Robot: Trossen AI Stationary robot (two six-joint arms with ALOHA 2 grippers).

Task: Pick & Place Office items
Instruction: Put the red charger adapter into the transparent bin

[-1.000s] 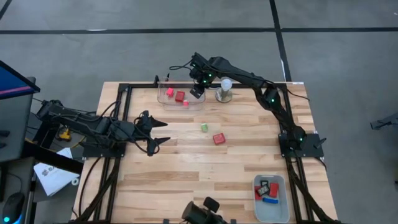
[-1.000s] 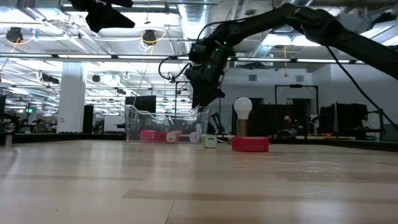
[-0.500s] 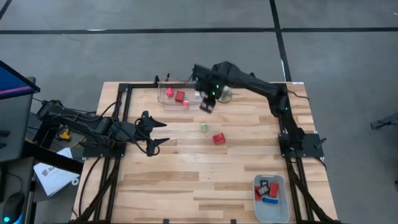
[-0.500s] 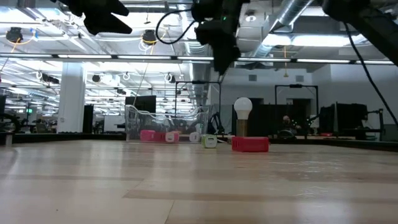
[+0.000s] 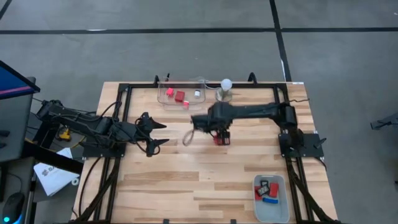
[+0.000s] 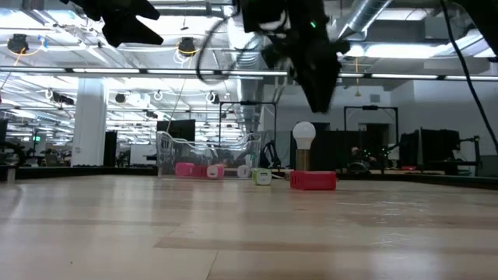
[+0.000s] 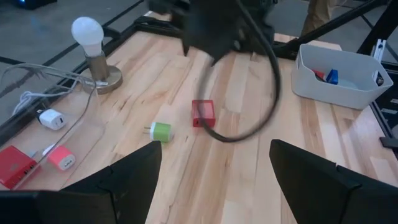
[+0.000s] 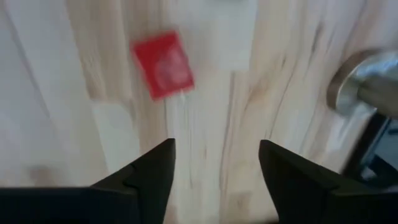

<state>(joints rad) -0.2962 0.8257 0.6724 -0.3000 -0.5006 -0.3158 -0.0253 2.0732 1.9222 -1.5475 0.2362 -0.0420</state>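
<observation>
My right gripper (image 8: 216, 144) is open and hangs high above the table's middle (image 5: 216, 127). It touches nothing. A red block (image 8: 163, 64) lies flat on the wood just beyond its fingers, seen also in the high view (image 5: 219, 139). A green piece (image 7: 160, 131) lies beside the red block (image 7: 203, 113); the right arm hides it from above. My left gripper (image 7: 212, 146) waits open at the table's left (image 5: 157, 134). A clear tray (image 5: 180, 94) at the far edge holds red, pink and white pieces.
A white bulb on a round metal base (image 5: 225, 91) stands at the far edge, right of the clear tray. A grey bin (image 5: 271, 200) at the near right corner holds red, blue and black-and-white pieces. Bare wood lies between the two arms.
My right gripper has risen from the clear tray at the far edge and swung toward the near edge. It now hangs over the red block at the table's middle. A white piece shows in the tray where the gripper was.
</observation>
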